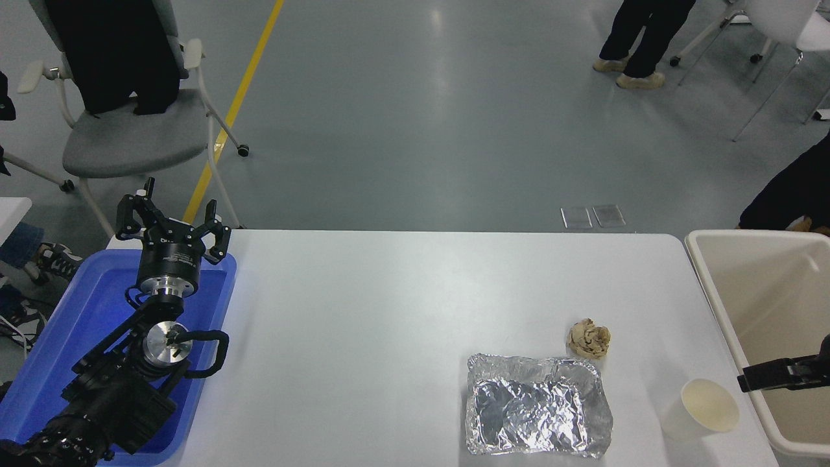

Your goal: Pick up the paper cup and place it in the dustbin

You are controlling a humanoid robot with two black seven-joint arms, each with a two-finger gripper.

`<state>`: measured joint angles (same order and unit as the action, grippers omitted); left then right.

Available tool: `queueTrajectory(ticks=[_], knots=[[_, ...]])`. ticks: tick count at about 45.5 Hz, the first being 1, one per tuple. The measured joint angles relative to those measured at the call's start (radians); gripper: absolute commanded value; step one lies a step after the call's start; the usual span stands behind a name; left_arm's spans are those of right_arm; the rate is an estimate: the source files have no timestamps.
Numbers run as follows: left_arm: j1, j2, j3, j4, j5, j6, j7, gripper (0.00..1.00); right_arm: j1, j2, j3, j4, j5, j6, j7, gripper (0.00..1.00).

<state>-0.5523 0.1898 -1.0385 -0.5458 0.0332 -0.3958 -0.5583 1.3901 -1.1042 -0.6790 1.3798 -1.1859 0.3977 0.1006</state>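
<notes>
Cup (702, 407) upright nr dustbin (712, 299), right gripper (746, 383) just beside.

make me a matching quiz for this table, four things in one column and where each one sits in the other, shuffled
Things:
1. paper cup
2. crumpled tan paper ball
3. dustbin
4. left gripper

Places:
A. above the far end of the blue tray
B. beyond the table's right edge
C. just beyond the foil tray's far right corner
D. near the table's front right corner, right of the foil tray

Pairs: 1-D, 2-C, 3-B, 4-A
</notes>
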Motion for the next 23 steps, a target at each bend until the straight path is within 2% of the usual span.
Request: queueTrajectory(ticks=[23], knots=[[-0.001, 0.0, 0.0, 0.0, 0.0, 0.0, 0.0, 0.99, -0.212, 0.09, 0.127, -0.117, -0.004, -0.055, 0.004, 1.0]])
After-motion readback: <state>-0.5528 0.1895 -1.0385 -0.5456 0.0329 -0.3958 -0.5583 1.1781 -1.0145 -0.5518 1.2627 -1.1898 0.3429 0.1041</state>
